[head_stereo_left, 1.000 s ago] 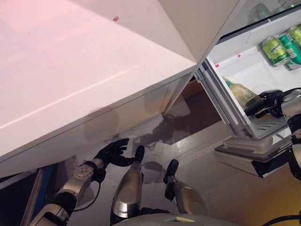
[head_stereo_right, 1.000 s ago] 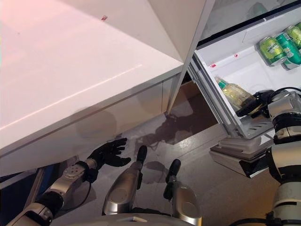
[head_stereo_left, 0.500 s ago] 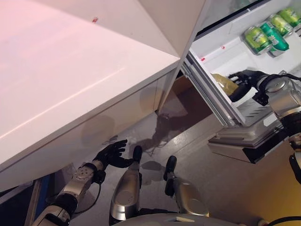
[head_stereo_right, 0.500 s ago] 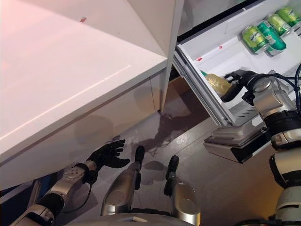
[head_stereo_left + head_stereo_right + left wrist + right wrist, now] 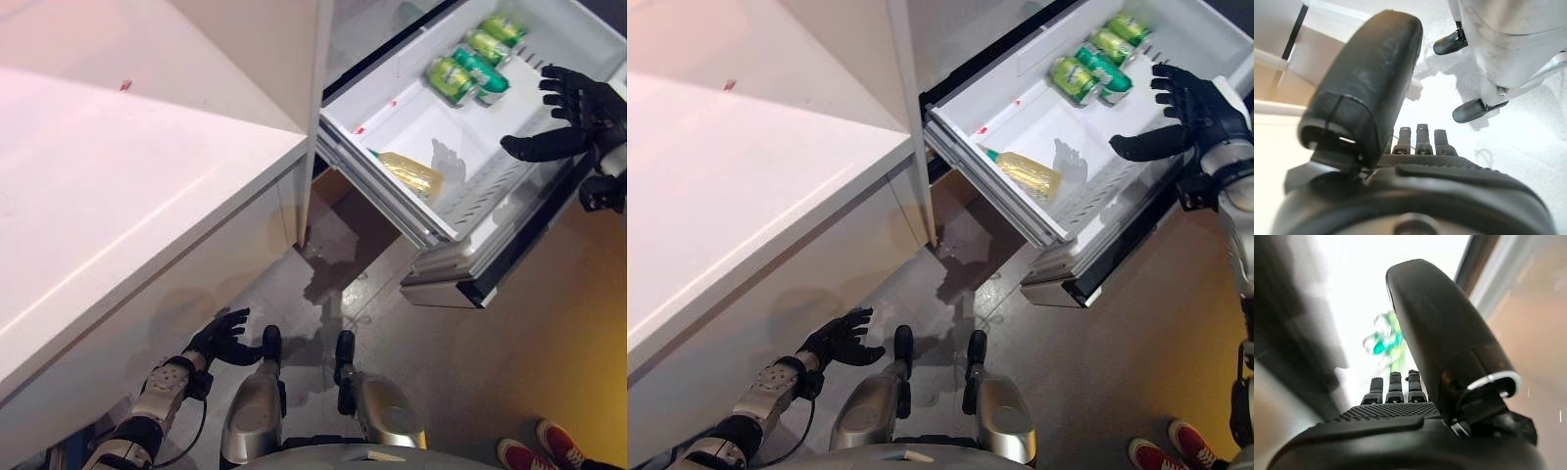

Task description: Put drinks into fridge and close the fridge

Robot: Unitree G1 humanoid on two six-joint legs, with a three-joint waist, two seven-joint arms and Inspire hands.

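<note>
- No print on the drinks can be read; the cans [image 5: 468,64] show only green and teal colours, and the bottle [image 5: 407,174] has a green cap and yellowish contents.
- The fridge drawer [image 5: 1014,211] stands pulled out, white inside, with a ribbed floor at its outer part.
- In the drawer, the cans lie in a cluster at the far end; the bottle lies on its side near the front wall, well apart from them.
- The right hand [image 5: 576,113] hovers above the drawer's outer side, fingers spread and straight, thumb out, grasping nothing.
- Half a second ago that hand was down in the drawer with its fingers at the bottle; now it is clear of it and the bottle lies alone.
- The left hand [image 5: 838,340] hangs low near the floor beside the white counter [image 5: 118,196], fingers relaxed and empty, much as it was earlier.
- The whole view has shifted since then, so the drawer sits more to the middle.
- A person's red shoes [image 5: 1176,446] show at the bottom right on the floor.
</note>
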